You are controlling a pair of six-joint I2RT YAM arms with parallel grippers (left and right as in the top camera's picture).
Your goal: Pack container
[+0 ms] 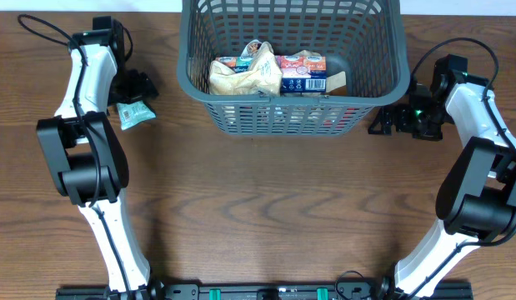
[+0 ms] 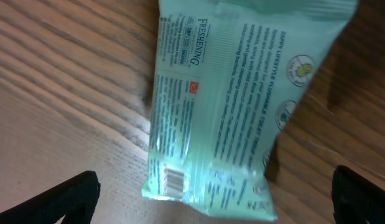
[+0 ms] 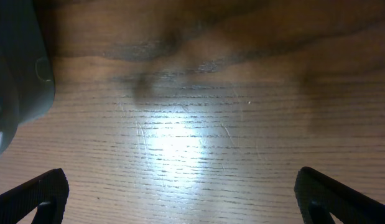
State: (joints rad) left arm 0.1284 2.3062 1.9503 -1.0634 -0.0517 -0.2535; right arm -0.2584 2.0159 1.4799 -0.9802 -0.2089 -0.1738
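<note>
Two white-and-black robot arms rise from a dark mounting rail (image 1: 258,292) at the near edge of a brown wooden table (image 1: 258,208). Each arm reaches away from the rail, one up each side of the table. The wide middle stretch of wood between them shows only grain. The right wrist view shows a bright patch of reflected light on the boards.

On the left, the left gripper (image 1: 137,93) hangs over a mint green packet (image 1: 134,114), which lies flat on the wood well to the left of the basket. From the left wrist camera, the packet fills the middle of the view with its printed back face up. The black fingertips (image 2: 71,196) sit far apart at the bottom corners and do not touch it, so the jaws are spread wide and grasp nothing.

On the right, the right gripper (image 1: 384,122) sits low over bare wood, just beside the basket's near right corner. Its jaws are also spread wide and hold nothing. A rounded grey corner of the basket shows at the left edge of its wrist view.

Farthest away, at the middle of the table's far edge, stands the container (image 1: 187,75), a large dark grey basket with slotted walls. Inside, along its near wall, are a crumpled tan bag (image 1: 249,73) and a blue-and-white packet (image 1: 303,77), touching each other.
</note>
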